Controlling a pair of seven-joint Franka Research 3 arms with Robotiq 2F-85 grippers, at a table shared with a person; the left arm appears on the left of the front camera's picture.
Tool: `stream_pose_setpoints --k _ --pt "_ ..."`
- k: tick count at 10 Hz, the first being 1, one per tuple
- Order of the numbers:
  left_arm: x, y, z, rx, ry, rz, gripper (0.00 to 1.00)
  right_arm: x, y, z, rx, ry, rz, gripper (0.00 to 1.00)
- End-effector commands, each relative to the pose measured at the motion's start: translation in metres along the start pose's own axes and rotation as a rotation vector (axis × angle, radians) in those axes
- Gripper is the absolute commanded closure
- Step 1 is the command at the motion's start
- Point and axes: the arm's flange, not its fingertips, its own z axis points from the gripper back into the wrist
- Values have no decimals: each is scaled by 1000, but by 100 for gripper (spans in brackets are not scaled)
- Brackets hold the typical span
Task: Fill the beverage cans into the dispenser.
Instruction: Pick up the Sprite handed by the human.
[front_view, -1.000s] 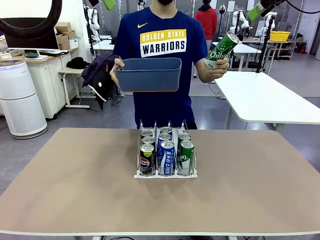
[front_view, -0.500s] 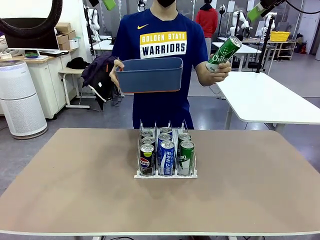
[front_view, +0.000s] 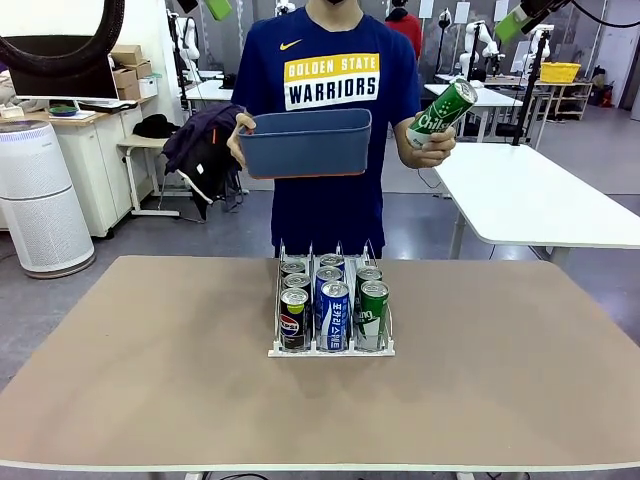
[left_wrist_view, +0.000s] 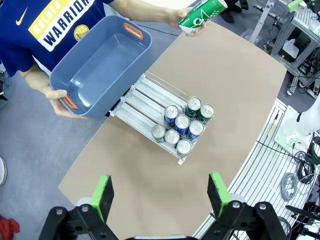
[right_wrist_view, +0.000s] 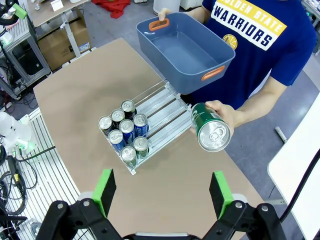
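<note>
Standing on the worktop (front_view: 150, 380): the dispenser (front_view: 331, 349), a clear three-lane rack near the middle, on the person's half.
Cans in dispenser: eight beverage cans (front_view: 333, 312) fill the lanes' robot-side end; black Pepsi ones in the left lane as the front camera sees it, blue-and-white ones in the middle lane, green ones in the right lane.
Lanes behind cans: bare rails (left_wrist_view: 150, 92) run from the cans toward the person.
Loose can: a green can (front_view: 437, 109) with white lettering, tilted, held well above and right of the dispenser in the person's hand (front_view: 432, 140).
Tub: a dark blue tub (front_view: 306, 142) with orange handles, held in the person's other hand (front_view: 240, 135) above the dispenser's far end; its inside looks bare from the wrist cameras.
Left hand (left_wrist_view: 162, 192): raised high over the dispenser, green pads wide apart, gripping nothing.
Right hand (right_wrist_view: 162, 192): likewise high above the dispenser, pads wide apart, gripping nothing.
Person: stands at the far edge beyond the dispenser, in a dark blue shirt (front_view: 330, 70).
</note>
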Motion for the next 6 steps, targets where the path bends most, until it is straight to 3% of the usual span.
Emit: stream_pose_setpoints --k 1,6 --pt "-1 0 0 5 -10 2 0 0 0 0 0 0 0 0" --pt "-1 0 0 5 -10 2 0 -4 -29 -28 -51 19 -81 0"
